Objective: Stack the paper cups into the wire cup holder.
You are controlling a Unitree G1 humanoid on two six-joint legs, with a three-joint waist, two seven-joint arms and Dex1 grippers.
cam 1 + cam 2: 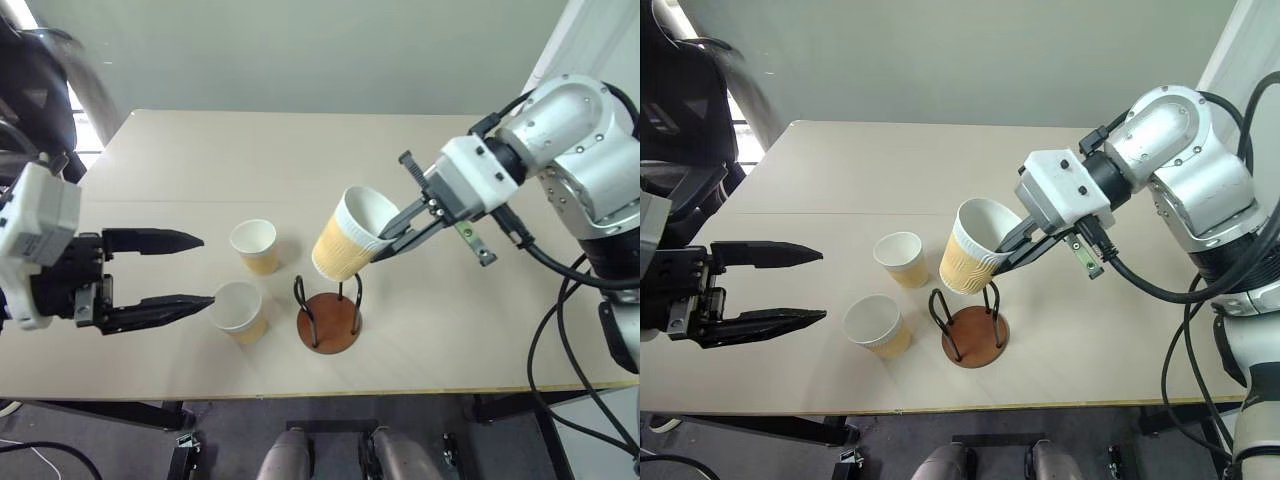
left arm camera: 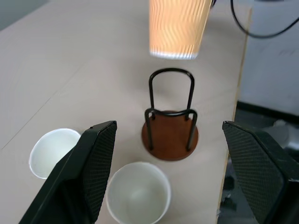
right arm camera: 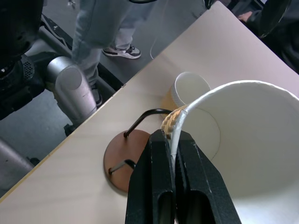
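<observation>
**A:** Paper cups status? Count and positions.

**B:** Three. Two stand upright on the surface (image 1: 480, 330), mouths up: the far cup (image 1: 255, 245) and the near cup (image 1: 239, 310), close together, both left of the wire cup holder (image 1: 328, 316). The held cup (image 1: 352, 236) is in the air, tilted, its bottom just above the holder's wire loops and not yet between them.

**A:** Right gripper?

**B:** Right gripper (image 1: 393, 236) has its jaws pressed together on the held cup's rim, one finger inside the wall, one outside. Right wrist view confirms the pinch, with the cup's white inside facing the camera.

**A:** Left gripper?

**B:** Left gripper (image 1: 185, 272) hovers over the surface's left side, jaws spread wide, nothing between them. Its lower fingertip is in the air, clear of the near cup. In the left wrist view the near cup and the holder lie ahead between the fingers.

**A:** Holder?

**B:** Reddish-brown disc base near the front edge of the surface, two black loops upright, no cup in it.

**A:** Anything else?

**B:** A person's legs and shoes stand on the floor past the surface edge, seen in the right wrist view.
</observation>
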